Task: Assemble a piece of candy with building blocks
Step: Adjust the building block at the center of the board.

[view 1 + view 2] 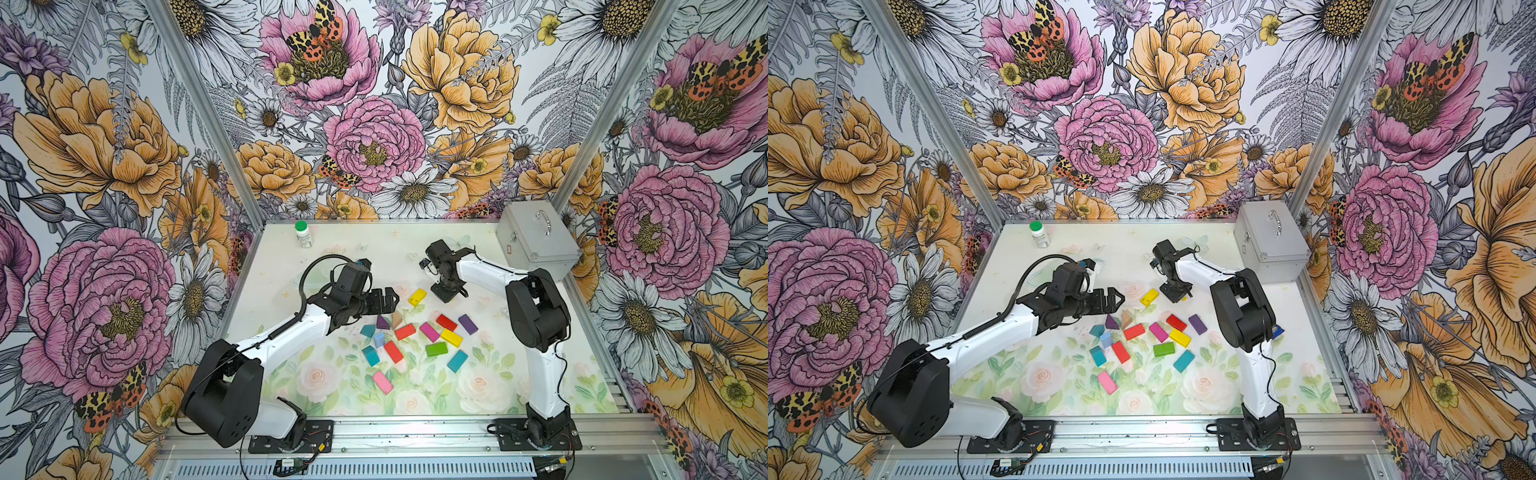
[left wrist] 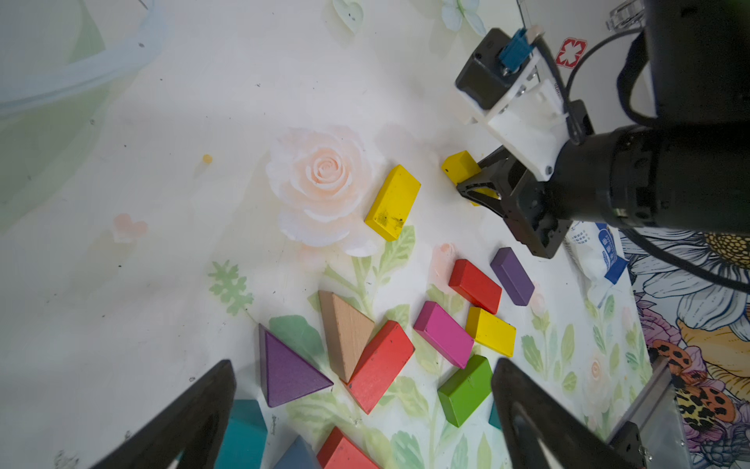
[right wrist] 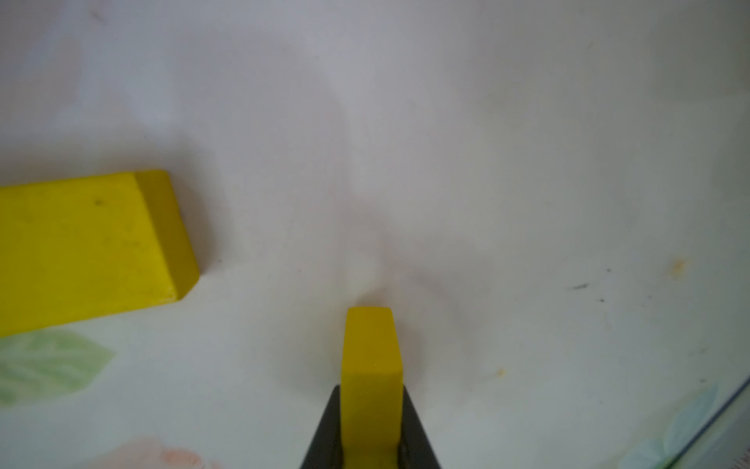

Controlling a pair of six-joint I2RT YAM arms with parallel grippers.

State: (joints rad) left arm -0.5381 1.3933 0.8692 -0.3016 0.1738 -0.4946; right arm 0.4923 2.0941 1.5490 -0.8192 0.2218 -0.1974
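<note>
Worktop [image 1: 540, 374], rear left: white bottle [image 1: 303, 235] with green cap, upright, well apart from everything else.

Left arm [image 1: 291, 328] extended toward centre. The left jaws were spread wide and empty, held above the worktop at the rear left edge of the scatter, near the purple triangle [image 2: 288, 373] and tan triangle [image 2: 345, 333].

Building blocks [image 1: 405, 331] lay loose mid-worktop in a scatter. A pink brick [image 1: 382, 382] lay nearest the front and a teal brick [image 1: 457, 360] at front right.

One yellow brick [image 1: 417, 297] lay flat, apart, behind the scatter. Just right of it, the right jaws were clenched on a second yellow brick [image 3: 371, 365], set on edge and low at the worktop. Whether it touched the surface could not be told.

Right arm [image 1: 486, 270] bent in from the right. Metal case [image 1: 536, 241] stood in the rear right corner.
</note>
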